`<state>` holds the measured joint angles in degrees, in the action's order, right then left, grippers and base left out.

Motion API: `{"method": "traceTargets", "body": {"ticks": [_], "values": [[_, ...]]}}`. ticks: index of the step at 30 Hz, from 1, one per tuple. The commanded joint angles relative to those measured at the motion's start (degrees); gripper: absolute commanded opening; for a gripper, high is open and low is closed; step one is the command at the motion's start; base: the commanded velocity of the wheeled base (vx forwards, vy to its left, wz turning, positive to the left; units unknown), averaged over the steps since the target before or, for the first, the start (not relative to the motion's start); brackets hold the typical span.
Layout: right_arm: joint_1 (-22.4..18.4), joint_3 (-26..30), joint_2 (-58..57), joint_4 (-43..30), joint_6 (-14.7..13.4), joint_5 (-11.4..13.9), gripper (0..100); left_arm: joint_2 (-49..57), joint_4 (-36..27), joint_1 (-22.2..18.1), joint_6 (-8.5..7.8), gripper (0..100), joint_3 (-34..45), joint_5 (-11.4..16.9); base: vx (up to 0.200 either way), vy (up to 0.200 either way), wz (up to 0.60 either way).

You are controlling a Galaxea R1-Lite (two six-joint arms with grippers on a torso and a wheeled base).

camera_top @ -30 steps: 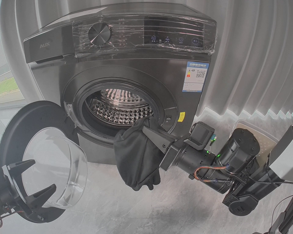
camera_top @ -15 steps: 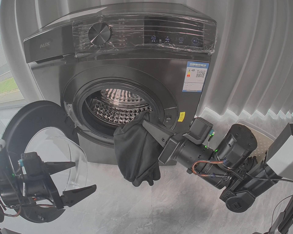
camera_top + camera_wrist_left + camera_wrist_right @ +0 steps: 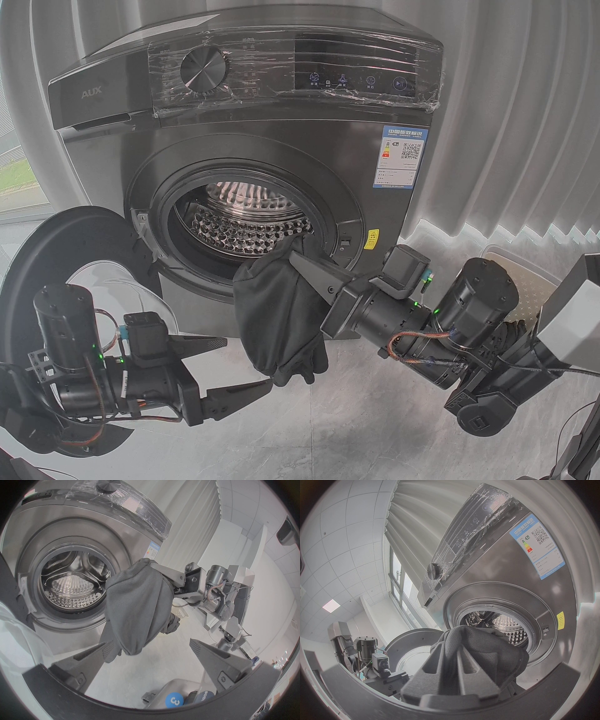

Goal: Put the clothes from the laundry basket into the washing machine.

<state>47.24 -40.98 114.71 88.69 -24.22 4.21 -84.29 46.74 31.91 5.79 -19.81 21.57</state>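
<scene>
In front of the open door (image 3: 56, 250), our left gripper (image 3: 249, 363) hangs with its jaws spread wide and empty, just below the dark garment (image 3: 278, 312). Our right gripper (image 3: 299, 257) is clamped on that cloth at the lower rim of the washing machine (image 3: 250, 137) opening. The left wrist view shows us the steel drum (image 3: 72, 586) beyond it. A second ago our left gripper was far out by the door.

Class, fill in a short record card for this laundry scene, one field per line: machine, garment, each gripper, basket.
Washing machine: door open toward the robot's left.
Dark garment: hanging at the opening's lower rim, not yet inside.
Right gripper: shut on the garment's top.
Left gripper: open, low, near the garment's hanging end.
Laundry basket: on the floor behind the right arm.
</scene>
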Motion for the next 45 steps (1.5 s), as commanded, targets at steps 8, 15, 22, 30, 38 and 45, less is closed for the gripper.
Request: {"method": "traceTargets", "body": {"ticks": [8, 15, 22, 30, 38, 45], "values": [[0.49, 0.29, -0.02, 0.08, -0.04, -0.07, 0, -15.91, 10.74, 0.52, -0.17, 100, 0.39, -0.56, 0.000, 0.000, 0.00], [0.66, 0.38, -0.10, 0.00, -0.04, -0.07, 0, -19.69, 13.73, 0.52, -0.17, 100, -0.32, -0.65, 0.000, 0.000, 0.00], [0.75, 0.47, -0.10, 0.08, -0.04, -0.07, 0, -25.40, 22.87, 0.43, 0.36, 100, -1.55, -2.14, 0.000, 0.000, 0.00], [-0.22, 0.47, 0.07, 0.08, -0.04, -0.16, 0, -27.42, 29.20, 0.69, 0.63, 0, -0.23, -2.49, 0.000, 0.000, 0.00], [-3.64, 0.20, 0.60, 0.00, 0.40, 0.01, 0, -25.49, 33.51, 1.22, 0.63, 0, 4.43, -2.40, 0.000, 0.000, 0.00], [-4.00, 0.91, 1.04, 0.00, 0.40, 0.01, 0, -22.94, 36.93, 3.77, 1.77, 0, 6.19, -2.14, 0.000, 0.000, 0.00]]}}
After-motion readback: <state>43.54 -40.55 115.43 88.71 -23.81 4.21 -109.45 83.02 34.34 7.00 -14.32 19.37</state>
